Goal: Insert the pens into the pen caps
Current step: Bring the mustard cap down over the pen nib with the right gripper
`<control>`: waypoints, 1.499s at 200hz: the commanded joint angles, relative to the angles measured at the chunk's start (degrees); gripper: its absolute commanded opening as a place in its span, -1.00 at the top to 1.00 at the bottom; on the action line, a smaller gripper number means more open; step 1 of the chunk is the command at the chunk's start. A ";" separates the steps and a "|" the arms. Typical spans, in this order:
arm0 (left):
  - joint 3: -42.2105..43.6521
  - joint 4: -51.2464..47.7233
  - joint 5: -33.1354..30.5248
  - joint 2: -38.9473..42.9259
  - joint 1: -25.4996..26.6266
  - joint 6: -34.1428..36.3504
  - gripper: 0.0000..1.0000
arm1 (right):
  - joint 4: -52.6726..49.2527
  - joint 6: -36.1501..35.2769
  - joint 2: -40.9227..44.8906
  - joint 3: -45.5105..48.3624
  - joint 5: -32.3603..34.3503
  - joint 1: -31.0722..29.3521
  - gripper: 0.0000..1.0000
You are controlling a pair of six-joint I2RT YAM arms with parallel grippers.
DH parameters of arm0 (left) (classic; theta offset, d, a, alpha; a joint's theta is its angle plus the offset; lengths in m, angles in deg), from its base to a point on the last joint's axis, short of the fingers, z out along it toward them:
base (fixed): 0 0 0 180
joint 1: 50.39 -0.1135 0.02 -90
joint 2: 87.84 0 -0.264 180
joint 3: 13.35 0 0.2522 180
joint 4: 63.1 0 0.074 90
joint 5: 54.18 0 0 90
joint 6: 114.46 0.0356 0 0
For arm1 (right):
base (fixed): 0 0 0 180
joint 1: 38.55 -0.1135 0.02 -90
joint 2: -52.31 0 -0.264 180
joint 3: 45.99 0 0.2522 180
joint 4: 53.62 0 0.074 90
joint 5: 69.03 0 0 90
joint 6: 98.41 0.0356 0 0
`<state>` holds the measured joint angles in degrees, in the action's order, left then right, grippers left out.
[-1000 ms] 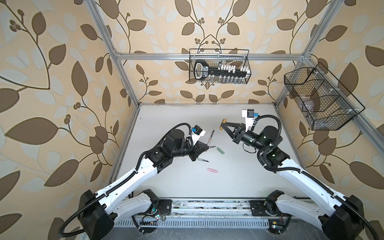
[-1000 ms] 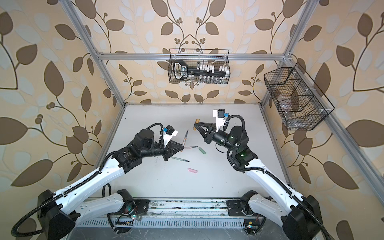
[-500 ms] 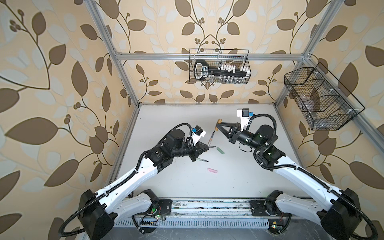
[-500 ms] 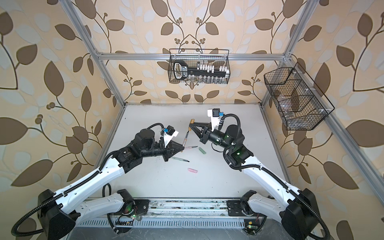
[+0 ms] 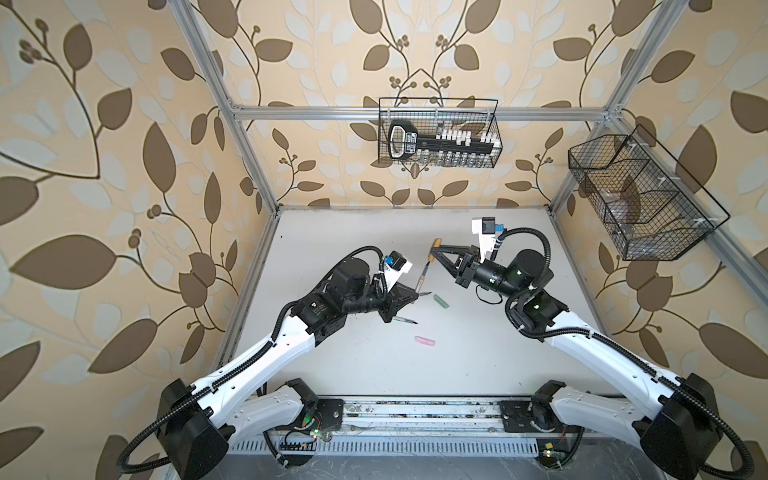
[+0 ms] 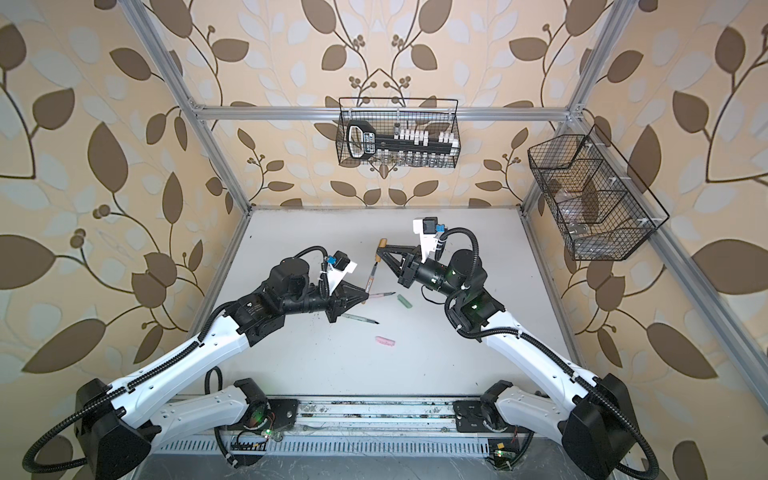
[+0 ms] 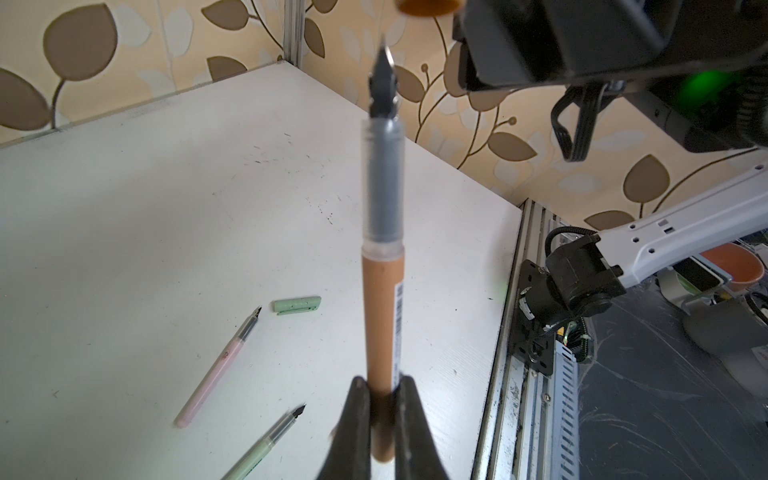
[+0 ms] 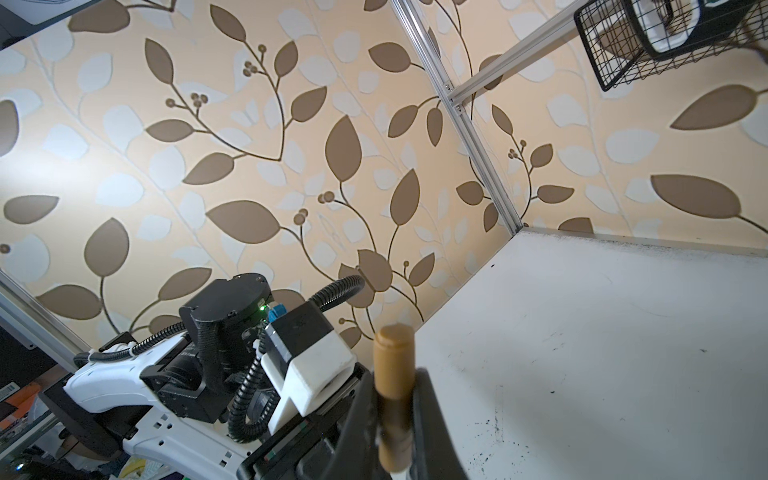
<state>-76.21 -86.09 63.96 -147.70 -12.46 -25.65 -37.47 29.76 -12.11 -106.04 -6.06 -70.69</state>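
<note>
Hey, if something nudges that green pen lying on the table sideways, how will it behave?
The green pen is a slim round barrel lying flat on the smooth white table, so it would probably roll. It looks like thin plastic: likely light and stiff. Its fine dark tip may be delicate.

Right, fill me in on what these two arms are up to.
They are capping pens. The left claw grips the tan-brown pen by its barrel, nib pointing up. The right claw holds the tan-brown cap close over that nib, which sits just short of the cap's mouth and is not yet inside. The pink pen, green pen, green cap and pink cap lie separate on the table, none joined.
</note>
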 commanded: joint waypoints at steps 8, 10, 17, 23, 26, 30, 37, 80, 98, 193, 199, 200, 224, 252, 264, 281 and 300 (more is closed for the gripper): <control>-1.86 1.41 1.23 0.80 0.48 1.14 1.00 | 3.21 1.37 -1.03 0.05 0.01 0.05 0.81; -1.83 1.41 1.22 0.86 0.48 1.18 1.00 | 3.40 1.46 -1.11 0.10 -0.03 0.06 0.81; -1.88 1.33 1.21 0.92 0.48 1.19 1.00 | 3.90 1.77 -1.20 0.14 -0.20 0.25 0.81; -1.81 1.24 1.21 0.88 0.48 1.19 1.00 | 4.16 1.98 -1.30 0.07 -0.22 0.35 0.81; -1.75 1.24 1.19 0.88 0.48 1.19 1.00 | 4.19 1.99 -1.31 0.05 -0.20 0.34 0.81; -1.78 1.24 1.14 0.89 0.48 1.19 1.00 | 4.19 1.94 -1.27 0.05 -0.22 0.41 0.81; -1.79 1.24 1.04 0.97 0.48 1.19 1.00 | 4.19 1.91 -1.33 -0.04 -0.13 0.42 0.81; -1.69 1.15 0.73 1.10 0.48 1.32 1.00 | 3.24 1.47 -1.34 0.22 -0.20 0.90 0.81; -1.62 0.97 0.52 1.19 0.48 1.46 1.00 | 3.13 1.61 -1.32 0.73 -0.22 1.04 0.81; -1.61 1.15 -0.35 1.50 0.48 1.69 1.00 | 3.27 2.04 -2.28 2.07 -0.22 0.17 0.82; -1.53 1.24 -0.44 1.50 0.48 1.69 1.00 | 3.14 1.99 -2.32 2.20 -0.13 0.14 0.82; -1.53 1.24 -0.45 1.50 0.48 1.66 1.00 | 3.14 1.99 -2.35 2.18 -0.13 0.15 0.82; -1.35 1.59 -0.80 1.49 0.48 1.55 1.00 | 3.59 2.17 -2.59 2.65 -0.13 -0.17 0.82; -1.43 1.59 -1.05 1.57 0.48 1.48 1.00 | 4.27 2.53 -2.55 3.29 -0.04 -0.56 0.83; -1.41 1.80 -1.28 1.58 0.48 1.37 1.00 | 4.49 2.80 -2.63 3.48 0.04 -0.65 0.83; -1.44 1.84 -1.55 1.65 0.48 1.20 1.00 | 4.80 2.87 -2.57 3.66 0.19 -0.96 0.83; -1.44 2.27 -2.12 1.92 0.50 0.78 1.00 | 4.68 2.48 -2.43 3.83 0.43 -1.21 0.83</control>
<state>-76.21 -86.31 62.58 -147.57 -12.46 -25.61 -34.20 31.66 -14.25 -103.46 -5.99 -71.19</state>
